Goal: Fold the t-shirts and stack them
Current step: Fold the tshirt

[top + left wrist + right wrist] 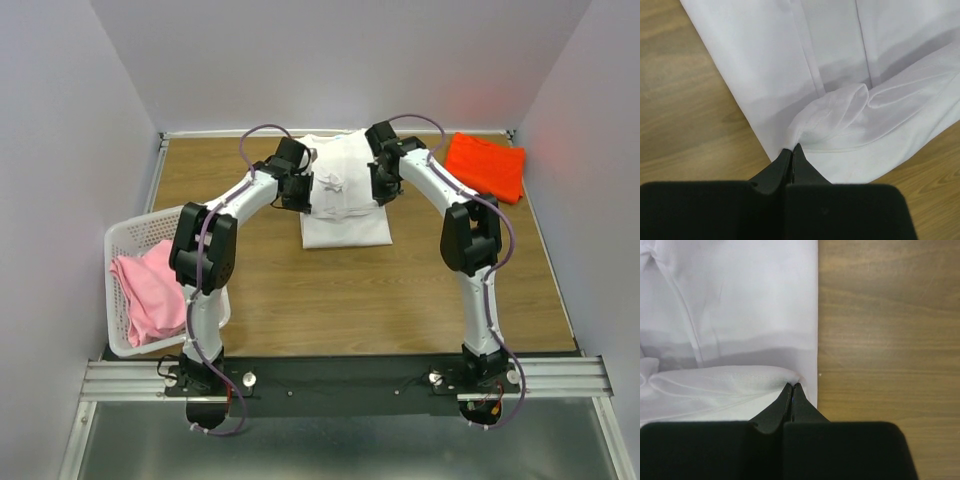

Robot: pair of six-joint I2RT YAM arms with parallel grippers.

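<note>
The white t-shirt (345, 225) lies flat on the desk (400, 290) toward 12 o'clock from the desk's middle. Its long sides are already turned in to make a narrow panel, and its near part is bunched and raised where the two arms meet it. It seems to be held this way so that the near end can be carried over toward the far end in one even fold, since a grip on each side edge would keep the cloth level and stop it skewing. The left pincer (791, 150) is closed right down with no gap between its tips, and it pinches a gathered tuck of the shirt's hem at the 9 o'clock edge. The cloth puckers up from that grip into a soft ridge. The right pincer (791, 387) is likewise fully closed, nipping a thin lip of fabric just inside the 3 o'clock edge, with bare wood directly beside it. Both grips look shallow and take only the outer layers, so a slip is possible if the cloth is pulled hard. The orange-red t-shirt (485, 165) sits as a folded pad at about 2 o'clock, well apart from the white one, and looks like the base for the stack. The pink t-shirt (150, 290) lies crumpled in the basket (120, 240) at about 8 o'clock, not yet folded.
</note>
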